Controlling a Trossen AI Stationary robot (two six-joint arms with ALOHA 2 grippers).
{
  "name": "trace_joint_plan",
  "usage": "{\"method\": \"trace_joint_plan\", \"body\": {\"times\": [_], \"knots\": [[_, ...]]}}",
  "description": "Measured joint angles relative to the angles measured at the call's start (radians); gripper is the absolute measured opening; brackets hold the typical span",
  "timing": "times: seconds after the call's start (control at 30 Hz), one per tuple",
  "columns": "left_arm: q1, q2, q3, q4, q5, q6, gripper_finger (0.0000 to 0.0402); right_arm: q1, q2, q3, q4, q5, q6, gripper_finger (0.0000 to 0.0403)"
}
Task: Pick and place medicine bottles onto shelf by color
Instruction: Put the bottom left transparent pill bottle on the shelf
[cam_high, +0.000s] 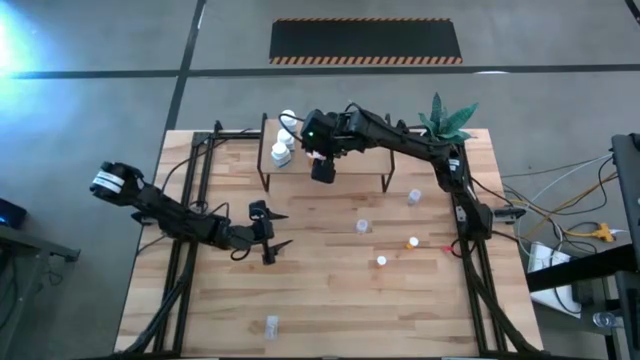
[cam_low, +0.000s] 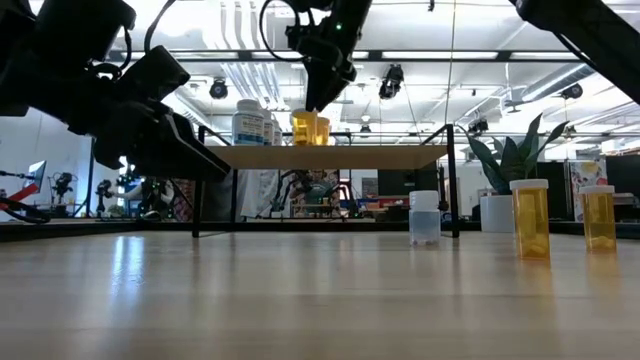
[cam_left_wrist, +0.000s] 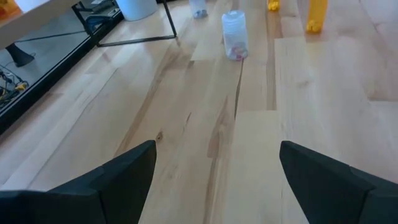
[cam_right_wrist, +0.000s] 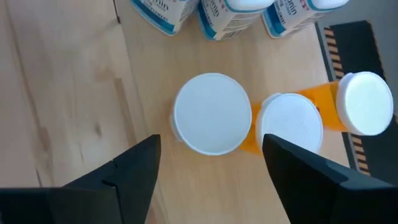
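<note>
R gripper (cam_right_wrist: 211, 168) hung over the low light-wood shelf on black legs (cam_high: 352, 160), jaws apart, gripping nothing. Directly below sat an orange pill bottle w/ white cap (cam_right_wrist: 212, 122), touching two more orange white-capped bottles (cam_right_wrist: 291, 128); white labelled bottles (cam_high: 281, 152) stood at the shelf's left end. Risk: a fingertip clipping the cap on lift-off could topple the tight cluster. L gripper (cam_high: 268, 231) waited open, low over the plank table (cam_high: 330, 300). Loose bottles (cam_high: 381, 261) remained there.

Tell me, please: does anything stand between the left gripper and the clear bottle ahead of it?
Nothing visible does. The left gripper is open above bare table, and the clear bottle stands upright straight ahead with only wood planks between. The shelf leg lies off to one side.
</note>
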Motion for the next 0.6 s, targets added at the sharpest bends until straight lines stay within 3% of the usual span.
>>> {"method": "trace_joint_plan", "body": {"times": [0.4,0.6], "knots": [[-0.002,-0.037,0.000,-0.003,0.000,-0.081,0.0325,0.006,-0.093,-0.014,-0.009,0.000,0.000,0.0268],[-0.022,-0.137,0.000,-0.104,0.000,-0.132,0.0325,0.057,-0.197,-0.209,0.047,-0.004,0.045,0.0244]]}}
